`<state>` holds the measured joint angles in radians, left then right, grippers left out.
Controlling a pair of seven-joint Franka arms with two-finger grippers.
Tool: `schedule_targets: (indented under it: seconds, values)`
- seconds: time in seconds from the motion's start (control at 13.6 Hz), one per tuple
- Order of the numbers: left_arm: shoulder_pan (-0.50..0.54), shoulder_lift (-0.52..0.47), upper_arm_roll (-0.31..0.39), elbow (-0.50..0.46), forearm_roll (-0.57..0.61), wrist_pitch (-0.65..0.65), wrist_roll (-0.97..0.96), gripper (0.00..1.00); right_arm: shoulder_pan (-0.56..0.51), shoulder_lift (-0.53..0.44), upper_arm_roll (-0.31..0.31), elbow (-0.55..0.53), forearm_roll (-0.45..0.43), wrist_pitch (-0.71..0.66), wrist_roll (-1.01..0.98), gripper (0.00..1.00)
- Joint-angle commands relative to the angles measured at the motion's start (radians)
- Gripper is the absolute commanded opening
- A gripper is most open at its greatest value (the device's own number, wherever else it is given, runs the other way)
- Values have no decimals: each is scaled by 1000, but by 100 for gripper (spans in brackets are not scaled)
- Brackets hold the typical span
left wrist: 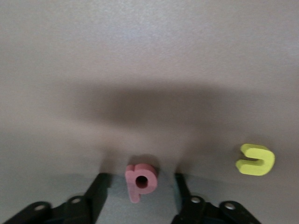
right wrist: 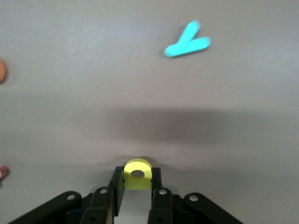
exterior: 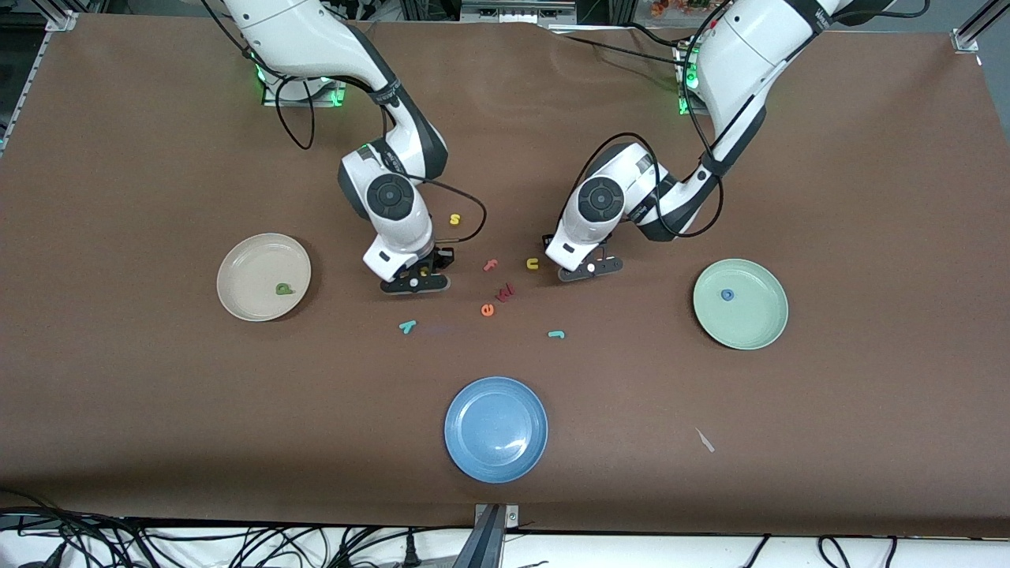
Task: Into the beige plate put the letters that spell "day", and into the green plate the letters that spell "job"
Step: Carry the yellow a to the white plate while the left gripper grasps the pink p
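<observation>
i see my right gripper (right wrist: 137, 186) low at the table, fingers pinched tight on the yellow "d" (right wrist: 137, 173). my left gripper (left wrist: 140, 193) straddles the pinkish-red "b" (left wrist: 140, 181), fingers apart, not touching. the dark green "a" (exterior: 284, 289) lies in the beige plate (exterior: 245, 272), the blue "o" (exterior: 727, 295) in the green plate (exterior: 757, 319).

Front camera high, facing robots; 2 wrist cameras close, looking down at table (exterior: 158, 410).

Beige plate (exterior: 263, 277) holding green "a" (exterior: 284, 289), green plate (exterior: 740, 304) holding blue "o" (exterior: 727, 295), blue plate (exterior: 495, 429) nearest camera.
</observation>
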<state>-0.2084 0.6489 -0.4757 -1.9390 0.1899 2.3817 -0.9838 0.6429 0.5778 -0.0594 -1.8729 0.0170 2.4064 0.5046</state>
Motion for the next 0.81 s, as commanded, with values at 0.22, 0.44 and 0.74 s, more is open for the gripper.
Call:
schedule_targets:
  seconds: [0.22, 0.44, 0.74]
  values:
    - [10, -21, 2, 2, 29, -12, -15, 1, -6, -99, -152, -20, -3, -217, -176, 8]
    - [17, -89, 11, 37, 29, -155, -10, 1, -6, -153, -244, -81, -2, -248, -296, 8]
    - [127, -146, 14, 118, 31, -381, 103, 2, -8, -184, -385, -141, 9, -245, -489, 12]
